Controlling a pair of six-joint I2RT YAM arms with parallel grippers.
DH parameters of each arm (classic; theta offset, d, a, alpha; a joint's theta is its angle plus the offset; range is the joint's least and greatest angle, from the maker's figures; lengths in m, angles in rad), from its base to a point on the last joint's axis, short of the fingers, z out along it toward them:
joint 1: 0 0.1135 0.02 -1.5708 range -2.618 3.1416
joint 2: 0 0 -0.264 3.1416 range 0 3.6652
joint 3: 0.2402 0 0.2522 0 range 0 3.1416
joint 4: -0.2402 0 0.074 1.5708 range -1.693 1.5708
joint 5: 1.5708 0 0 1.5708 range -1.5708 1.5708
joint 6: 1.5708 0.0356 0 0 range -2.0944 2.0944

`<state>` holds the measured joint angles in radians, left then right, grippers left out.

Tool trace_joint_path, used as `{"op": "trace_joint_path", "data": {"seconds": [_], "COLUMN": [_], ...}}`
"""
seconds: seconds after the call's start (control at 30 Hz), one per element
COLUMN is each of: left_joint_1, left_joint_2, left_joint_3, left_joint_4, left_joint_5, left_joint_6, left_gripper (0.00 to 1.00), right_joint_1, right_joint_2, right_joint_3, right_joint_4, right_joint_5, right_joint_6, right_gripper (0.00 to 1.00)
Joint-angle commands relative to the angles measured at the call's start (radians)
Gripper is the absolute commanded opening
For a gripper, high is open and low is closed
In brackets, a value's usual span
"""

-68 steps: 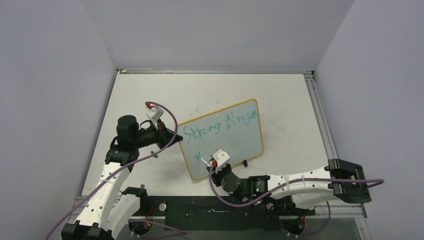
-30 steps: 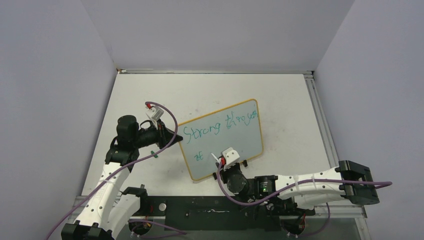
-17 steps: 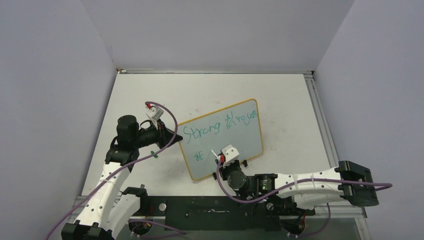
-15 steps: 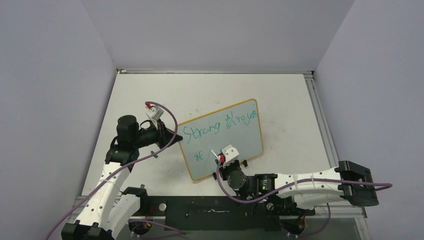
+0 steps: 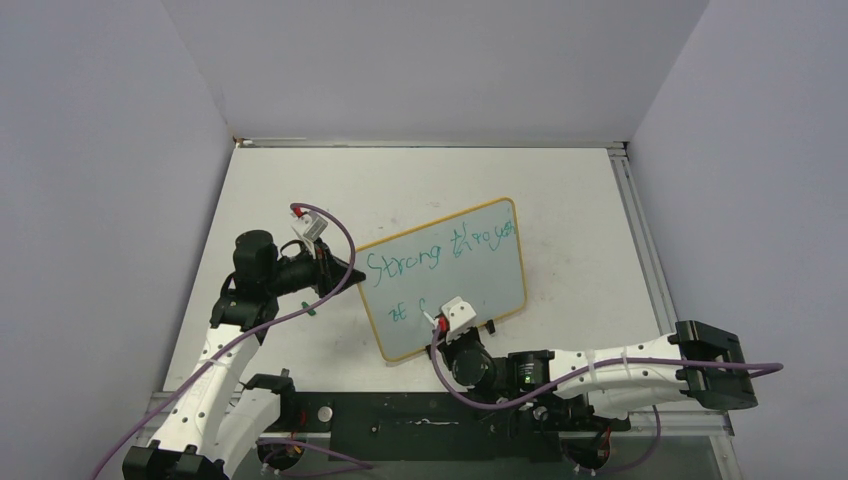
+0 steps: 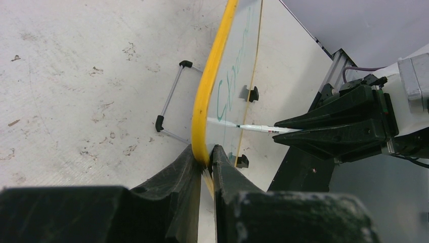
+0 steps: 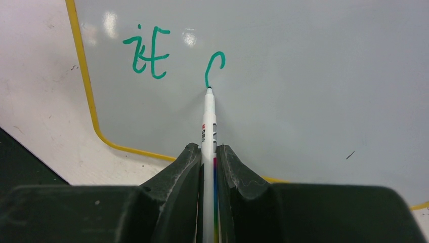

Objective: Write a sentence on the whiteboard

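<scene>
Scuffed white table [image 5: 420,190], walled left, far and right; bare room far and right of it. Glossy whiteboard [image 5: 480,285] with a rounded yellow rim sits skewed mid-table, green sentence [image 5: 440,250] along its far edge. Left gripper [image 6: 205,154] pinched tight on its left rim. Right gripper [image 7: 208,152] clamps slim white marker [image 7: 208,114], tip touching the board under a green hook stroke [image 7: 214,66].

Lab test cell: grey walls [image 5: 420,70], white table [image 5: 560,190].

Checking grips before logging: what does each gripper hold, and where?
Left gripper pinches the whiteboard by its yellow frame; right gripper clamps the marker by its barrel.
</scene>
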<state>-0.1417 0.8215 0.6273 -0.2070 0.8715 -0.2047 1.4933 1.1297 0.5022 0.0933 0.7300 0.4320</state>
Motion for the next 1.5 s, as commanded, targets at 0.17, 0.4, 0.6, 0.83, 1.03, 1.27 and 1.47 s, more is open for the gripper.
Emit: {"op": "trace_joint_path", "data": {"seconds": [0.17, 0.4, 0.6, 0.83, 1.03, 1.27, 1.47], "left_joint_1": [-0.007, -0.007, -0.006, -0.006, -0.006, -0.007, -0.006], "left_joint_2": [0.002, 0.004, 0.007, 0.006, 0.003, 0.001, -0.001], "left_joint_3": [0.022, 0.023, 0.023, 0.023, 0.023, 0.023, 0.023], "left_joint_4": [0.021, 0.021, 0.021, 0.023, 0.021, 0.021, 0.022], "left_joint_5": [0.004, 0.003, 0.006, 0.006, 0.006, 0.005, 0.005], "left_joint_6": [0.031, 0.031, 0.031, 0.031, 0.031, 0.031, 0.031], "left_gripper": [0.00, 0.00, 0.00, 0.00, 0.00, 0.00, 0.00], "right_joint_1": [-0.024, -0.062, -0.063, -0.015, -0.004, -0.004, -0.005], "right_joint_2": [-0.019, -0.018, -0.011, -0.018, -0.017, -0.043, -0.082], "right_joint_3": [0.010, 0.013, 0.009, 0.001, -0.001, 0.027, 0.047], "right_joint_4": [0.068, 0.135, 0.096, -0.024, -0.059, -0.039, 0.038], "right_joint_5": [0.087, 0.066, 0.050, 0.048, 0.068, 0.132, 0.138], "right_joint_6": [-0.068, -0.136, -0.086, 0.030, 0.063, -0.001, -0.102], "right_gripper": [0.05, 0.05, 0.05, 0.05, 0.05, 0.05, 0.05]}}
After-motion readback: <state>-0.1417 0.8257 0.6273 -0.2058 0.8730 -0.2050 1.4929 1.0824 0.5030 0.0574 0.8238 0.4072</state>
